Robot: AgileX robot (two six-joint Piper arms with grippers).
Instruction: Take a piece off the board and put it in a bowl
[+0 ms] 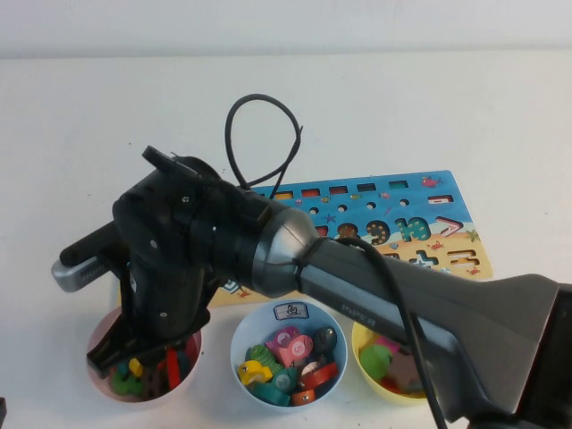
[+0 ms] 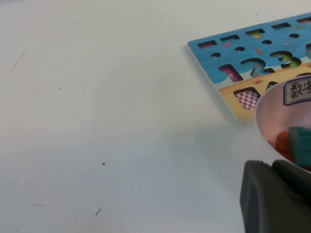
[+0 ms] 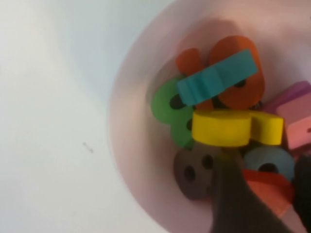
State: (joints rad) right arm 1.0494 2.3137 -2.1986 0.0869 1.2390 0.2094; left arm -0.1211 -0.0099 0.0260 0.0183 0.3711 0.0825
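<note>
The red piece (image 1: 172, 365) (image 3: 265, 190) sits between the fingers of my right gripper (image 1: 143, 362) (image 3: 266, 179), which is partly open around it low inside the pale pink bowl (image 1: 100, 326) (image 3: 126, 145). The right arm reaches across the table to this bowl at the front left. Under the piece lie several other blocks: yellow, green, teal, orange and a blue ring. The board (image 1: 393, 192) (image 2: 243, 63) lies behind the bowls, partly hidden by the arm. My left gripper (image 2: 272, 162) rests shut beside the pink bowl's (image 2: 265, 104) labelled rim, holding nothing.
A light blue bowl (image 1: 241, 335) full of blocks stands at front centre, with a yellow bowl (image 1: 357, 344) to its right under the arm. A black cable loop (image 1: 259, 103) rises above the right wrist. White table stretches left of and beyond the board.
</note>
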